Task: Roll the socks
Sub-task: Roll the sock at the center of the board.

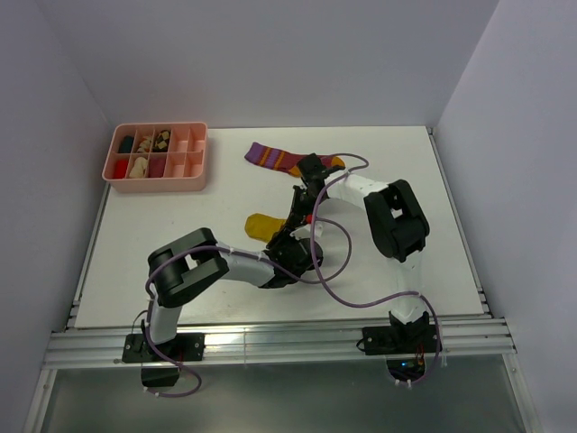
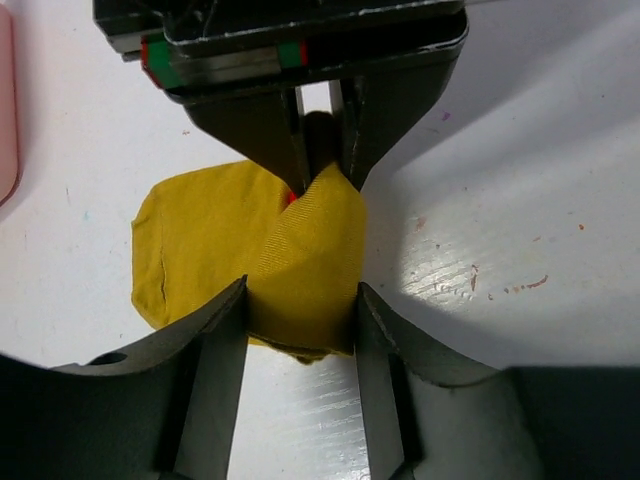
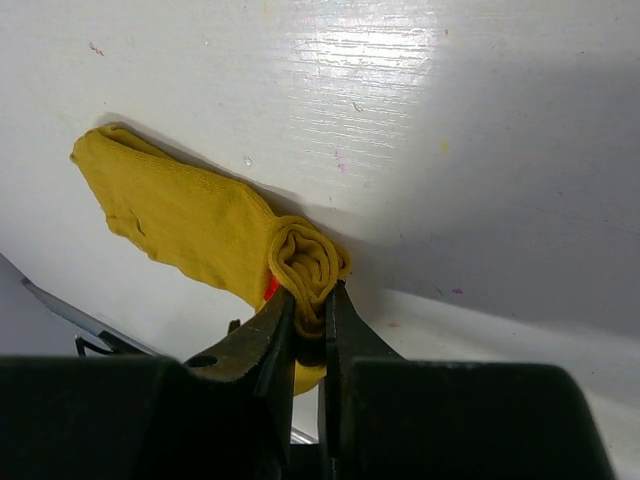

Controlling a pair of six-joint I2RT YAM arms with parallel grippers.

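Note:
The mustard-yellow sock (image 1: pixel 261 224) lies mid-table, partly rolled from one end. In the right wrist view the roll (image 3: pixel 305 262) is a tight coil and my right gripper (image 3: pixel 308 295) is shut on it. In the left wrist view my left gripper (image 2: pixel 300 290) is closing on both sides of the rolled part of the yellow sock (image 2: pixel 200 240), with the right gripper (image 2: pixel 322 170) pinching it from the far side. Both grippers meet over the sock in the top view, left gripper (image 1: pixel 296 238), right gripper (image 1: pixel 305 213). One purple sock (image 1: pixel 275 159) with orange stripes lies flat behind them. The check sock is out of view.
A pink compartment tray (image 1: pixel 158 183) with small items stands at the back left; its edge shows in the left wrist view (image 2: pixel 5 120). Purple cables loop over the table between the arms. White walls close the table's sides and back.

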